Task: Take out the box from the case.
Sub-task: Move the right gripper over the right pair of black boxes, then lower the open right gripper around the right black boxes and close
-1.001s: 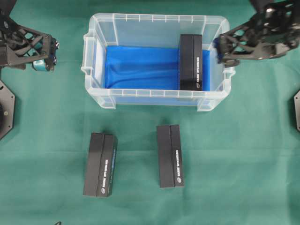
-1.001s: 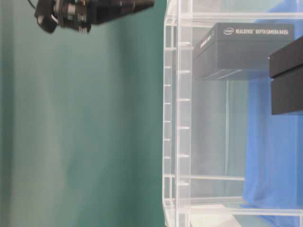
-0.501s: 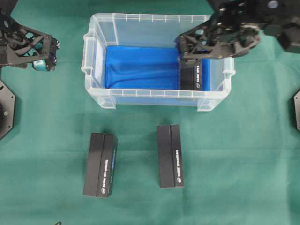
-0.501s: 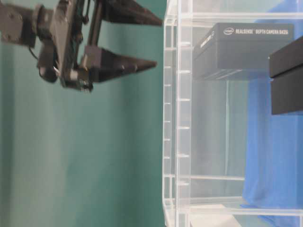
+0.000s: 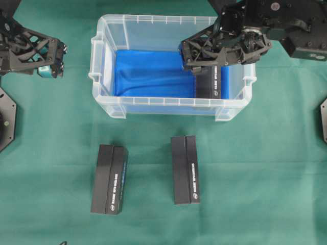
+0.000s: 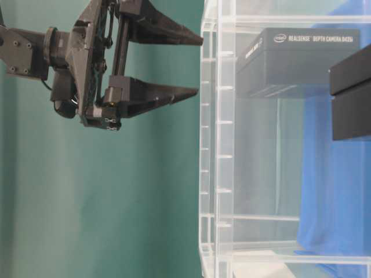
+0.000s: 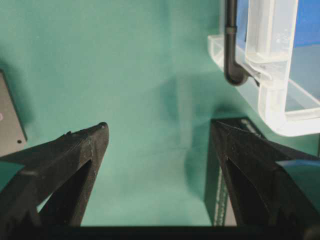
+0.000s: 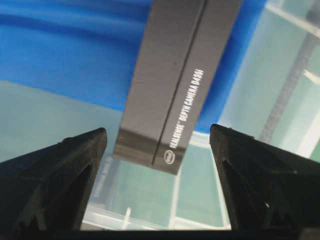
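A green cloth (image 5: 265, 168) covers the work surface in every view. On it stands the case (image 5: 168, 107), a clear plastic tub whose floor is lined with a blue cloth (image 5: 153, 71). The box (image 5: 213, 84), dark grey with white lettering along one long edge, stands on its long narrow edge inside the case at its right-hand end, close to the right wall.

The right gripper (image 5: 196, 58) is seen above the case interior, over the far part of the box; its jaws are spread wide and nothing is held between them. In the right wrist view the box (image 8: 177, 85) lies below and between the two fingers (image 8: 60, 170), clear of both, with the blue cloth beyond it. In the table-level view the right gripper (image 6: 194, 66) is shown outside the rim of the case (image 6: 211, 145), fingertips pointed toward it.

The left gripper (image 5: 57, 56) is held over the green cloth, well to the left of the case, jaws also spread wide and empty. Two further dark boxes (image 5: 110, 178) (image 5: 185, 169) lie on the cloth in front of the case, outside it.
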